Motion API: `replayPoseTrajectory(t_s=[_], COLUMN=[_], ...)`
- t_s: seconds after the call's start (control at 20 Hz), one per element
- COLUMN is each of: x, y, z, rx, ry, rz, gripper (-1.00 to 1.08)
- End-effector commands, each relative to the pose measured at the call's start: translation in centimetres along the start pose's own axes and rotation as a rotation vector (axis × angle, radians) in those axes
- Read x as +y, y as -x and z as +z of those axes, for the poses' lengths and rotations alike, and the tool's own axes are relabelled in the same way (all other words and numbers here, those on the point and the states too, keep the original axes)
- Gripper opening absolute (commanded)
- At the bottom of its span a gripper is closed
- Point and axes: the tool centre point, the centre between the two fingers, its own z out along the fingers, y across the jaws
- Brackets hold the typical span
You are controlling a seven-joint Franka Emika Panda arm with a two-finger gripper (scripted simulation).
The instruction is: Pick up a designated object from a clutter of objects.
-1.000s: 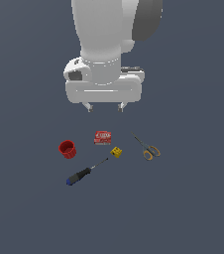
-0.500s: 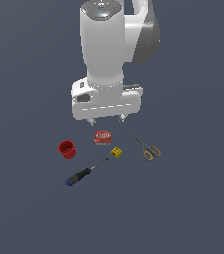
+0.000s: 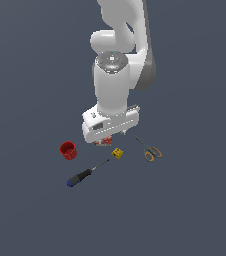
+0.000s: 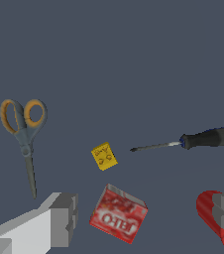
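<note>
While fingers hang spread wide, small studded yellow block lies free, glossy red flat box nr.

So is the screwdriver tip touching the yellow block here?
Apart. The wrist view shows bare floor between the screwdriver tip and the yellow block; the exterior view is too coarse to tell.

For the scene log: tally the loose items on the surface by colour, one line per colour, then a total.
Red: 2, the cup and the flat box
Yellow: 2, the toy block and the yellow-handled scissors
Black and blue: 1, the screwdriver
Total: 5
</note>
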Motion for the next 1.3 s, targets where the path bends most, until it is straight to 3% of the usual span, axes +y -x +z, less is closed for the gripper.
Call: replayPoseTrajectory(t_s=[0.0, 0.65, 1.25], x=[-0.4, -2.6, -3.2], y=[0.0, 0.7, 1.0], z=[2.2, 10.5, 12.1], rx=[-0.002, -0.003, -0.003], ry=[0.001, -0.006, -0.01], rz=[-0.077, -0.383, -0.441], gripper=[1.0, 1.0, 1.0])
